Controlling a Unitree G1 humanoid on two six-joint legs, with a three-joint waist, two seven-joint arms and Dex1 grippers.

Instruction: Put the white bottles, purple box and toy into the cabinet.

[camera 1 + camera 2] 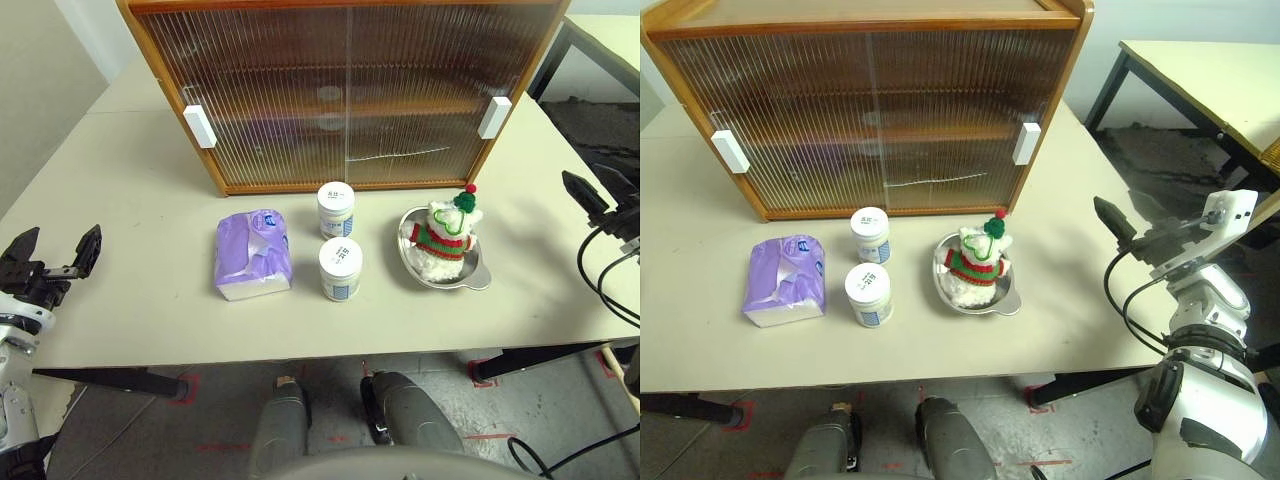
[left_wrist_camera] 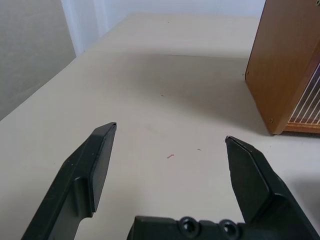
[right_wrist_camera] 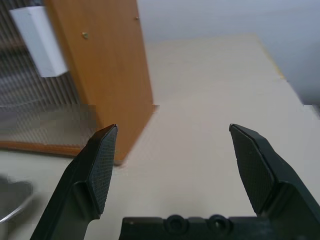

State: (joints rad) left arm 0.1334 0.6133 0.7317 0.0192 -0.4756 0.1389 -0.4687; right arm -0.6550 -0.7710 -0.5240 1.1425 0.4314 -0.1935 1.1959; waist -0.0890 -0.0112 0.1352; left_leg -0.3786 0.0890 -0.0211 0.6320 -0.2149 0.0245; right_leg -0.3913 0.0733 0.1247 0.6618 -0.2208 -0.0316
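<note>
Purple box (image 1: 253, 254) lies flat, long axis toward the cabinet (image 1: 345, 90); both pincers gape empty.

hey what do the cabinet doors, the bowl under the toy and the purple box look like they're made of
Cabinet doors: ribbed translucent plastic or glass, hard to say which; the shelf shows blurred through the ridges. Bowl: metal, probably polished steel, with a grey shiny rim. Purple box: soft pack in thin glossy plastic wrap, creased and slightly slumped.
</note>
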